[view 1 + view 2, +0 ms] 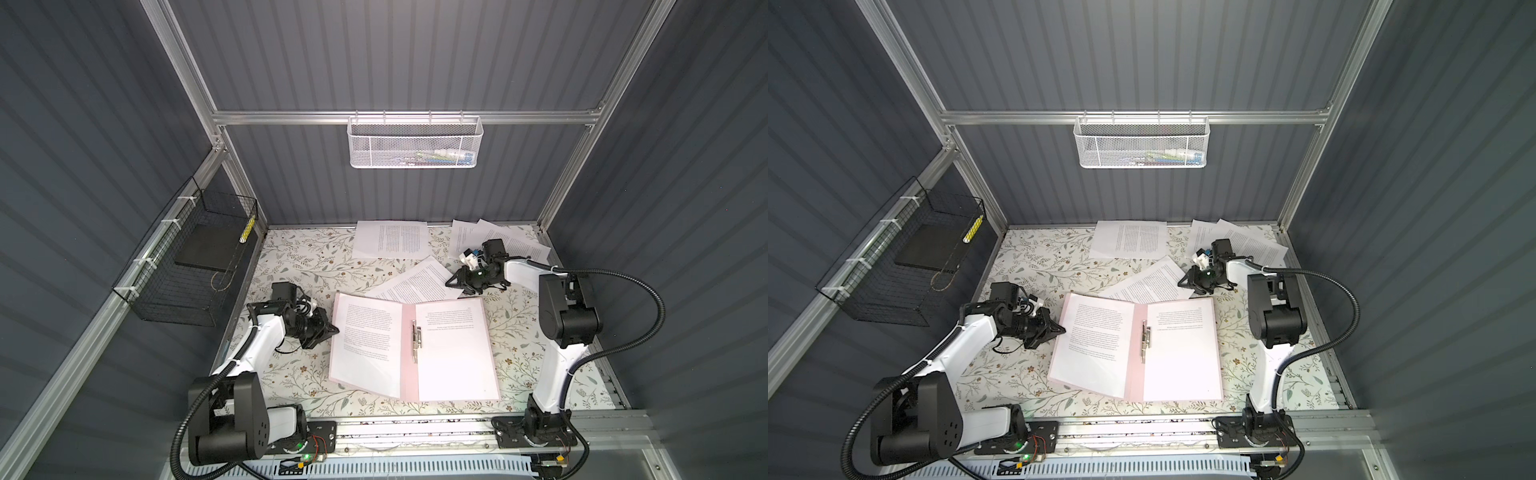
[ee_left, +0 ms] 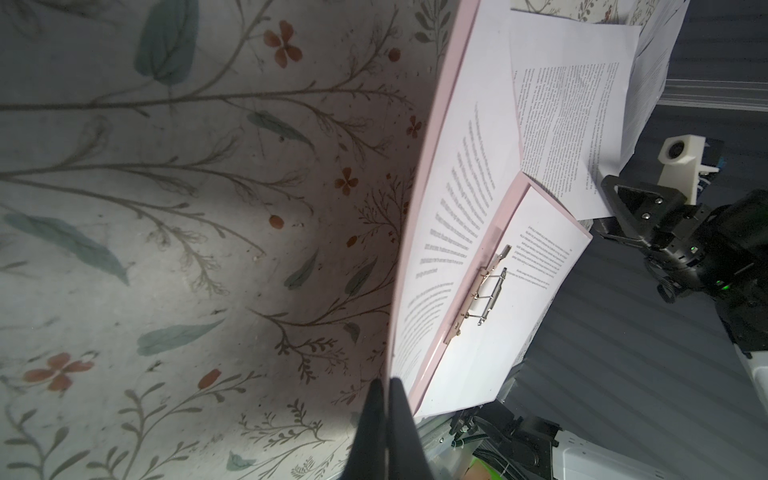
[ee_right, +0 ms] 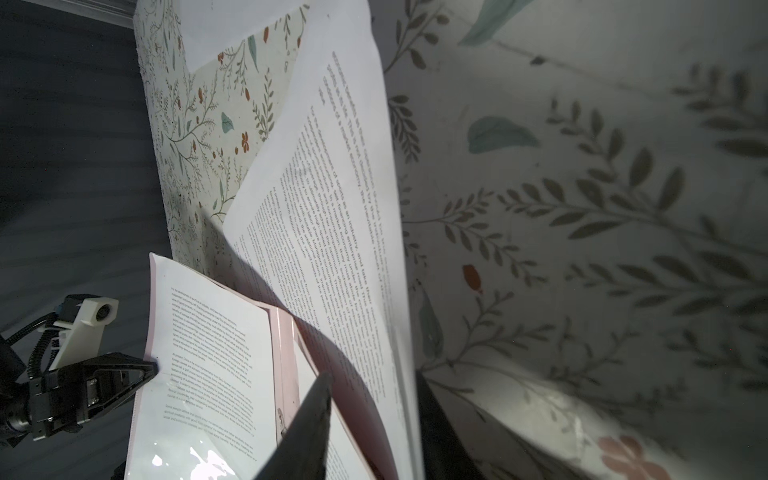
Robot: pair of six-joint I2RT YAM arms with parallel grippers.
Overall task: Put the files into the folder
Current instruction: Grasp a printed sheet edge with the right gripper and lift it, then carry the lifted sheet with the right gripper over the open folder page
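Working outward from my end of the bench, I see the folder lying open between both sets of jaws. It has a printed sheet on its left half, another on its right half, and the fastener clip on the spine. My left gripper has its jaws pressed together, tip against the folder's outer edge. I cannot tell whether it nips the cover or only leans on it. Just past the folder's far edge, my right gripper straddles the edge of a skewed sheet whose corner overlaps that edge. Its jaws stand partway apart, one on each side of the paper, with no pinch showing. I judge this to be the pick-up of the next file. To do it well, I would get more paper between the jaws before closing, since a shallow bite on one thin sheet will likely slip. I would then lift gently so the sheet peels off without creasing, and swing it onto the right half clear of the clip. The left jaws should hold the folder steady meanwhile. Farther beyond the right jaws lie one flat sheet and a fanned pair.
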